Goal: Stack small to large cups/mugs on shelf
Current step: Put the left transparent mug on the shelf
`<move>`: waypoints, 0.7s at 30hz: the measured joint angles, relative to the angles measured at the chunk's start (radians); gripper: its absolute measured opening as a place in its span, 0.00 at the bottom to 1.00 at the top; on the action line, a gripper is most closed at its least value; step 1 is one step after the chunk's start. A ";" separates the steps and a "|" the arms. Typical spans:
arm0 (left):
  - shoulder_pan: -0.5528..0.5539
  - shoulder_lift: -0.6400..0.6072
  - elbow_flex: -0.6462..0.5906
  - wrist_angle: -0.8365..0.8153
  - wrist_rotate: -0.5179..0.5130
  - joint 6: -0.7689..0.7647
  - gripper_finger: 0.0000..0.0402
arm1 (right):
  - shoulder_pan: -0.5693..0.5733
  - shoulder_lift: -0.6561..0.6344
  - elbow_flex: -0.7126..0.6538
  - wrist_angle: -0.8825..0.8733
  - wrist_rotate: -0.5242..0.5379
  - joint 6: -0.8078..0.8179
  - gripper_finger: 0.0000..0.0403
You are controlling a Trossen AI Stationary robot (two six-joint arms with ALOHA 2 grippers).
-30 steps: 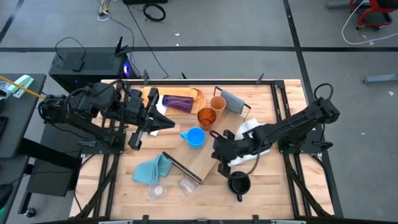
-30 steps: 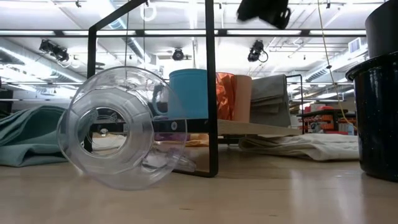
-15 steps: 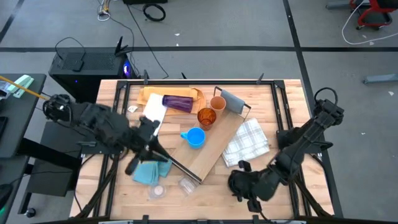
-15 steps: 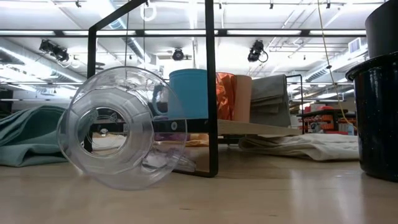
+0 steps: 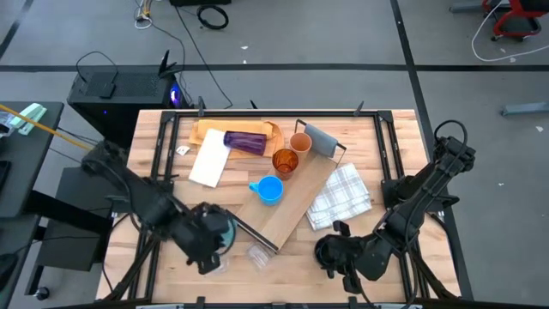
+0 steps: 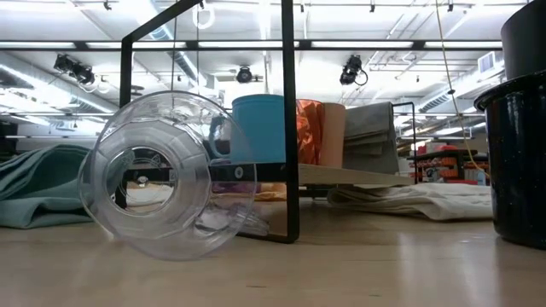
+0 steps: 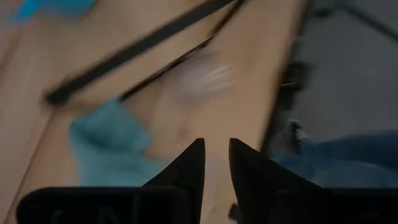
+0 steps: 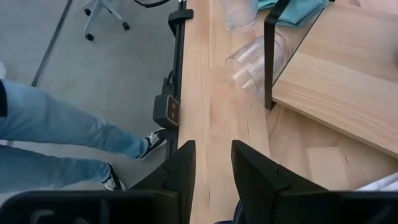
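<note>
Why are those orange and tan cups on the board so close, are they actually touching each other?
Touching, or all but touching. The high view shows no bare shelf between the amber cup and the tan cup; the low view's overlap is only one standing behind the other.

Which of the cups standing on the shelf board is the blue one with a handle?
The light blue mug, nearest the shelf's front end; the amber cup and tan cup behind it show no handle.

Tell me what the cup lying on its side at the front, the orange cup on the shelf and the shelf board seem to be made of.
The tipped cup looks like clear, glossy plastic or glass: you see straight through it. The orange cup seems translucent amber plastic, since light glows through its wall. The shelf board looks like pale matte wood with visible grain, on thin black frames, probably metal.
</note>
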 joint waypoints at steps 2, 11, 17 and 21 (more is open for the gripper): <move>-0.019 0.032 0.000 -0.082 -0.021 -0.143 0.20 | 0.000 -0.003 0.000 -0.001 0.003 -0.001 0.27; -0.113 0.106 0.000 -0.176 -0.079 -0.483 0.19 | 0.000 -0.005 0.000 -0.001 0.013 0.000 0.27; -0.168 0.114 -0.080 -0.167 -0.079 -0.662 0.20 | -0.001 -0.005 0.000 -0.001 0.014 0.000 0.28; -0.187 0.114 -0.175 -0.117 -0.043 -0.795 0.19 | 0.000 -0.005 0.000 -0.001 0.014 0.000 0.28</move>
